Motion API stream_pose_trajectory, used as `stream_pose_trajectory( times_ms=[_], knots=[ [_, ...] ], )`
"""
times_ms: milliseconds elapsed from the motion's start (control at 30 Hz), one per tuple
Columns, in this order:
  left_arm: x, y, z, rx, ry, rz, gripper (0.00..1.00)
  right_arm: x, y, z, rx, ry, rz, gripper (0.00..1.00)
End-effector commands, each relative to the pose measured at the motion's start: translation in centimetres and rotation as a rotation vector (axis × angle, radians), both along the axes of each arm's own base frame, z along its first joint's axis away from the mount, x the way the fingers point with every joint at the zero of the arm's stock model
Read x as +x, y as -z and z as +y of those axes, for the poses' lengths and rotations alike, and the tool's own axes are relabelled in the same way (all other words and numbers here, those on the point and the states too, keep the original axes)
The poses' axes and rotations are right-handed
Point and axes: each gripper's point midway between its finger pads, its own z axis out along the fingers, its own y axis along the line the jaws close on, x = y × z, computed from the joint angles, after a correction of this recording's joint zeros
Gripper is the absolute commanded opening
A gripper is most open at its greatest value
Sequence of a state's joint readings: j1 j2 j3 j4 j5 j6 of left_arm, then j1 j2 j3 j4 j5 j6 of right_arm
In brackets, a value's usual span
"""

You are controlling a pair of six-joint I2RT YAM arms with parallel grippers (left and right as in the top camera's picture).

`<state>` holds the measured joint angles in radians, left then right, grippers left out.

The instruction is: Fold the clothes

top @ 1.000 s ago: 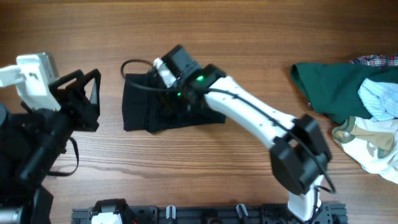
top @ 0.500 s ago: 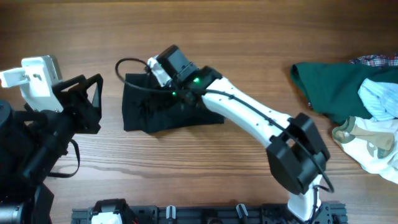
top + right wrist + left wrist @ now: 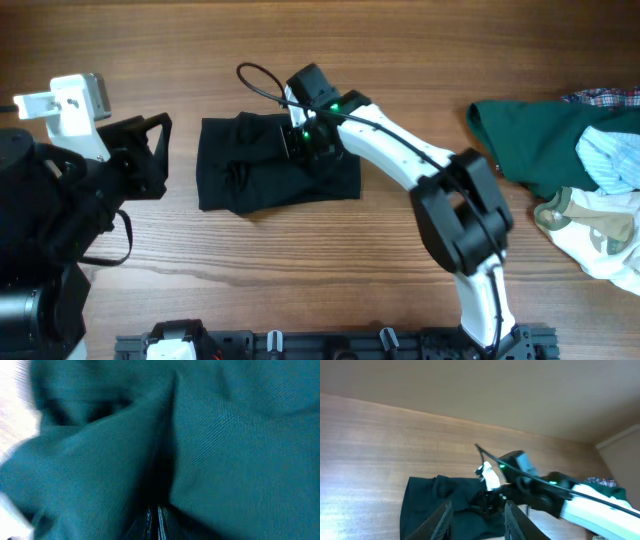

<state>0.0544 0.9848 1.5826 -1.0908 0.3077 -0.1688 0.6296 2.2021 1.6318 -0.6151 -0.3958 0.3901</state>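
"Well, where is the shirt [image 3: 260, 180]?"

"On the wooden table [image 3: 300, 270], a little left of the middle. It's black and gathered into a rough rectangle, with wrinkles across the top layer. My left wrist camera sees it too [image 3: 430, 505], from high and to the side."

"And your right claw [image 3: 305, 140]?"

"It sits down on the upper right part of the shirt, near the far edge. My right wrist camera is so close that cloth fills the whole view. A deep crease runs straight down to my 2 fingertips [image 3: 161, 519]. They are pressed together. Whether a pinch of cloth is caught between them, I can't tell."

"What about the left claw [image 3: 150, 160]?"

"It is off to the left of the shirt, apart from it. Its 2 fingers [image 3: 442, 520] stand parted with nothing between them, and they point toward the shirt."

"Anything looping over the shirt?"

"Only a black cable [image 3: 255, 80] arching up from my right wrist, above the shirt's far edge."

"What else is on the table?"

"1 heap of other clothes at the far right edge, well apart from the shirt. A dark green garment [image 3: 530, 140] lies there, with a pale blue striped piece [image 3: 610, 160] on it. A cream one [image 3: 590, 240] lies in front, and a bit of plaid [image 3: 605, 97] shows behind."
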Motion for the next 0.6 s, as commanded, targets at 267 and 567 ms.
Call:
stream_pose_trajectory(
  times_ms=[267, 567],
  knots=[
    [-0.5, 0.2, 0.2, 0.017, -0.004, 0.015, 0.33, 1.6, -12.5, 13.0, 0.771, -0.236, -0.253, 0.04],
    [2.0, 3.5, 0.3, 0.022, 0.007, 0.152, 0.35, 6.3, -13.4, 4.1, 0.777, -0.177, -0.157, 0.05]
  ],
)
